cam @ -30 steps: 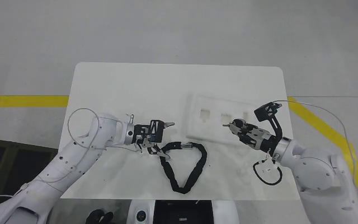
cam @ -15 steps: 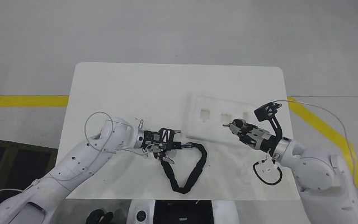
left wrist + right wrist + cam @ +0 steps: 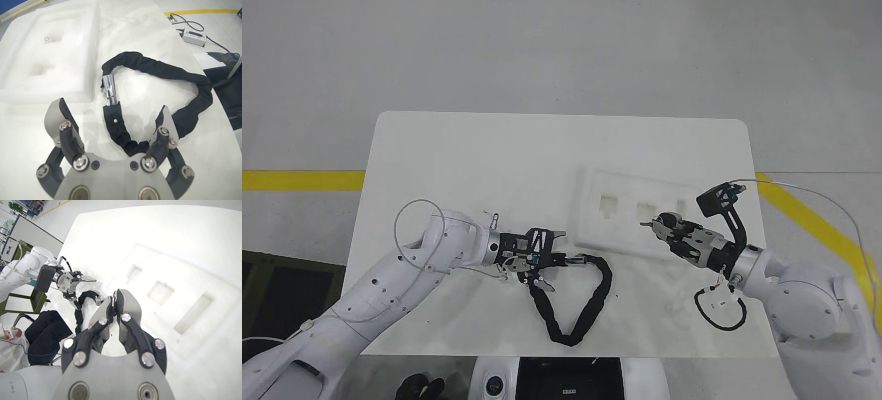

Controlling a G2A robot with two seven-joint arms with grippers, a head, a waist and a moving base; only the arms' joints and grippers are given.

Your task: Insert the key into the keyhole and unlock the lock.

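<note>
the key (image 3: 114, 303) shows in the right wrist view as a sliver of metal pinched between the closed jaws of the right gripper (image 3: 114, 297); in the top view a small tip pokes past those jaws. well ahead of them lies the chain lock (image 3: 170, 70), its black sleeve passing between the wide-spread jaws of the left gripper (image 3: 112, 110). the left wrist view shows the chrome cylinder (image 3: 109, 89) side-on, just past the fingertips; the right wrist view shows its round end face. a white foam tray (image 3: 47, 75) sits just beside the cylinder on the table (image 3: 492, 160).
</note>
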